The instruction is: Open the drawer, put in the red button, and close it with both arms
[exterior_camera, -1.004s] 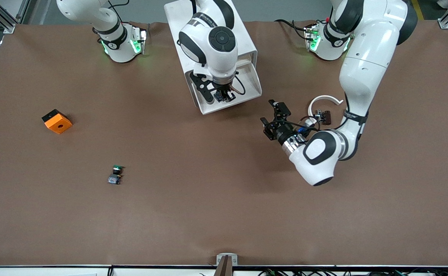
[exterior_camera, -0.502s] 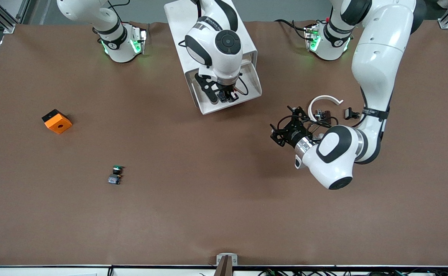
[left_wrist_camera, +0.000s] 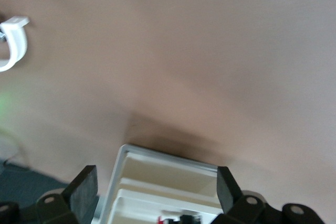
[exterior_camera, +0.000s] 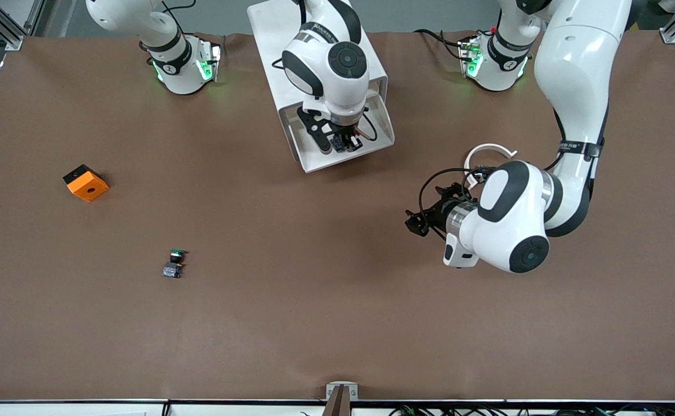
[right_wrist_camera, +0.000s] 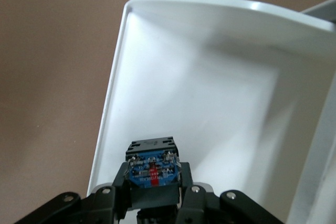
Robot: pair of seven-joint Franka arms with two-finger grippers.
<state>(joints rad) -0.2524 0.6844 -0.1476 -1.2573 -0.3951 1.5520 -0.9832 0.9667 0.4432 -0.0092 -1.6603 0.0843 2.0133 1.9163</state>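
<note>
**Over the open drawer, the red button hangs in a clamped pincer**

Over the pulled-out drawer [exterior_camera: 372, 124] of the white cabinet [exterior_camera: 268, 34], the right pincer [exterior_camera: 342, 140] grips the red button [right_wrist_camera: 152, 167] by its body. The left pincer [exterior_camera: 424, 219] hovers with fingers spread wide over bare desk [exterior_camera: 314, 318], near a white clip [exterior_camera: 488, 151]. The green-capped button [exterior_camera: 174, 263] and an orange block [exterior_camera: 85, 182] lie toward the right arm's end.

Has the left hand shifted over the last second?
Yes. The left hand has swung away from the white clip, toward the front camera, over bare table.
</note>
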